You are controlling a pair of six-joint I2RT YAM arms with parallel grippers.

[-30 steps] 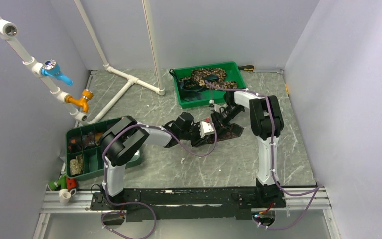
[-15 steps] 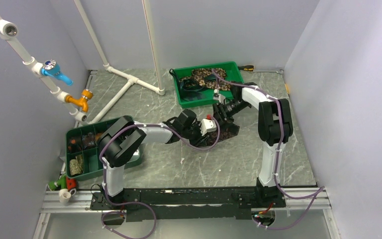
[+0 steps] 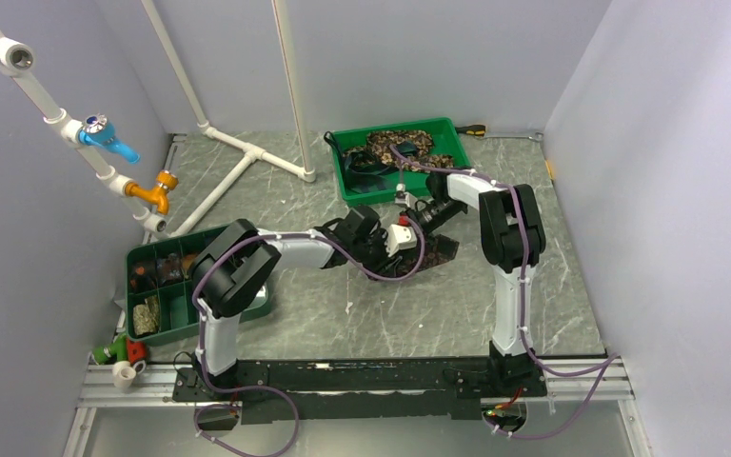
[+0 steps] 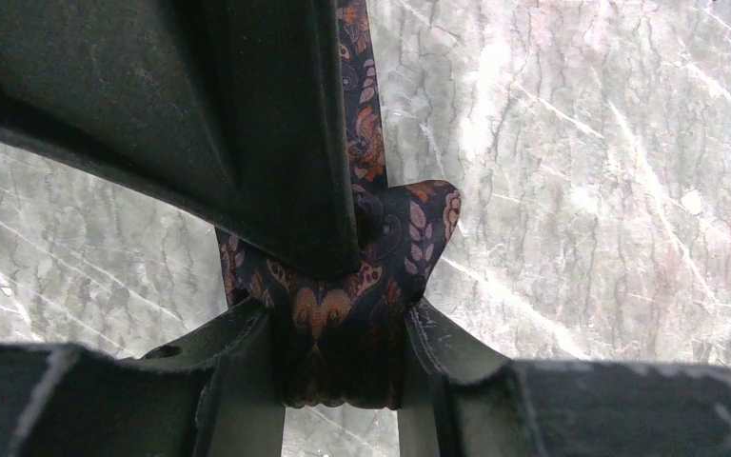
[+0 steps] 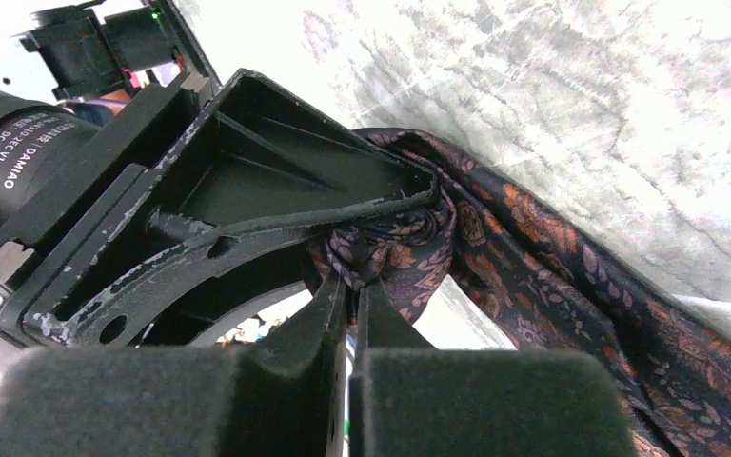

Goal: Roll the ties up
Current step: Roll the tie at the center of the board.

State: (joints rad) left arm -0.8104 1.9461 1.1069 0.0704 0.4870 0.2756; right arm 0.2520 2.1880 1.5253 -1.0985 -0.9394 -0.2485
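Crowding over the tie, both grippers hide most of it from above. Nearest, the left gripper clamps a bunched wad of dark paisley fabric. The right gripper pinches a soft fold, jaws nearly together, just before the green tray.

Tie, left wrist view: lower end buried between the left gripper's fingers; upper strip leaves the top edge.
Tie, right wrist view: trails off the lower right corner.
Divided tray contents: too small to identify.
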